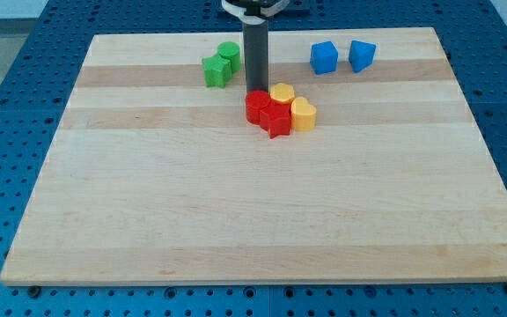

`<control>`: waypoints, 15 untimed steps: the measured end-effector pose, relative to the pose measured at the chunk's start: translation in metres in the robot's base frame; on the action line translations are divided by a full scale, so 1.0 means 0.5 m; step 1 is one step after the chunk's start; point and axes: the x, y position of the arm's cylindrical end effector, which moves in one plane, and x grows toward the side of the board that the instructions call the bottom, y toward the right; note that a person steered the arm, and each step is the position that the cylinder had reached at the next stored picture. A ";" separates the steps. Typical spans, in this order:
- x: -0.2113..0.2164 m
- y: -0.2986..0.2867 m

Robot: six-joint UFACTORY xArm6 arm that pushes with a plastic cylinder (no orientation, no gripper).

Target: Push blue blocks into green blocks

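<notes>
The rod, which carries no gripper, has its tip (256,92) touching the red blocks (267,112) at upper centre. Blue blocks (341,56) sit upper right, green blocks (221,64) upper left; sweeping could drag red or yellow blocks (295,107) along.

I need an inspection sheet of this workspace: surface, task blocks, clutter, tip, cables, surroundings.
Surface: wooden board, lying flat.
Job's things: two blue blocks apart at the view's top right; two green blocks touching at top left of centre.
Clutter: two red blocks and two yellow blocks clustered together.
Grippers: none; my tip stands just behind the red blocks, between green and blue.
Cables: nothing seen.
Surroundings: blue perforated table.
</notes>
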 end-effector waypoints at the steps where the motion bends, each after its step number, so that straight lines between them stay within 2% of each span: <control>1: 0.000 0.000; 4: -0.097 0.006; 5: -0.102 0.006; 6: -0.157 0.009; 7: -0.245 0.052; 8: -0.296 0.123; 9: -0.296 0.266; 11: -0.207 0.523; 12: -0.190 0.543; 15: -0.190 0.347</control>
